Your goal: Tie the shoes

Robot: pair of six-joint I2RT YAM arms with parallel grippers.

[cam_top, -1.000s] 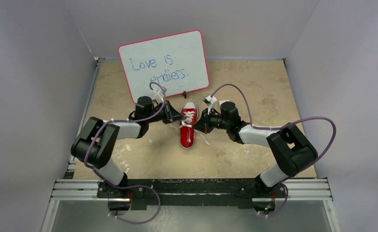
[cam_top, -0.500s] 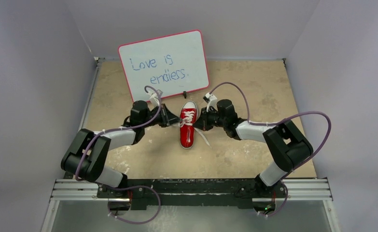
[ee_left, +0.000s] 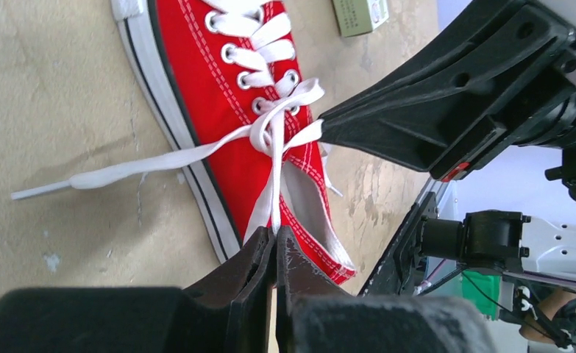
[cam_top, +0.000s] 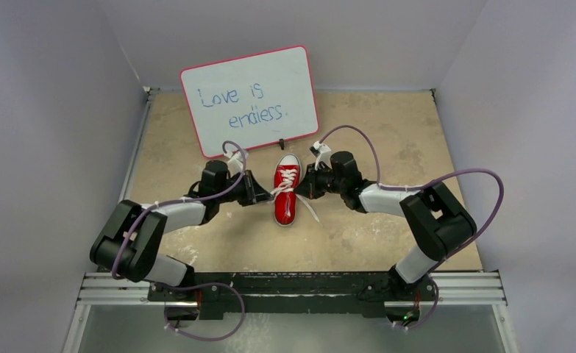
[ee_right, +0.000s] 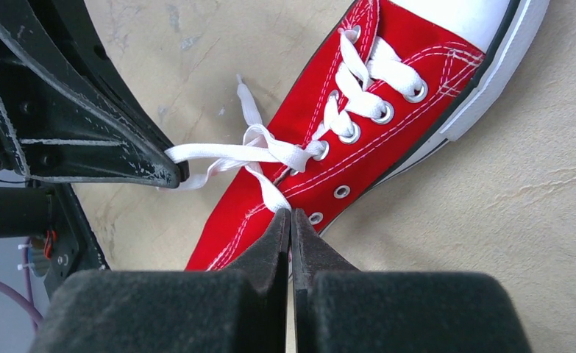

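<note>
Sneaker [cam_top: 287, 204] sits sole-down on the table [cam_top: 388, 132], directly between the two sets of fingertips. Toe cap [ee_right: 470, 16] points away from the arm bases, toward the whiteboard [cam_top: 249, 99].

Left gripper [ee_left: 276, 237]: fingers pressed together, pinching one strand of the laces [ee_left: 273, 143] right at the tips. The strand runs taut and straight ahead from the tips to a crossing over the upper eyelets. The tips sit beside the sneaker's ankle opening, on its outer side, near the white sole edge. Cannot tell whether they touch the canvas.

Right gripper [ee_right: 290, 219]: fingers closed, with a second strand clamped at the tips. This strand is short and goes from the tips up to the same crossing, just ahead of them. The tips hang over the red canvas at the ankle end. Two empty eyelets lie just to the right of the tips in the right wrist view.

Each wrist view shows the opposite gripper across the sneaker, with a white strand stretched flat to its tip. The two held strands pull outward in opposite directions from the crossing. Cannot tell whether the crossing is a full knot or a single wrap.

One loose lace end [ee_left: 115, 173] lies slack on the table, off to the left of the left fingers in the left wrist view.

Small box [ee_left: 360, 13] sits on the table off to the right of the sneaker, well apart from both sets of fingers.
</note>
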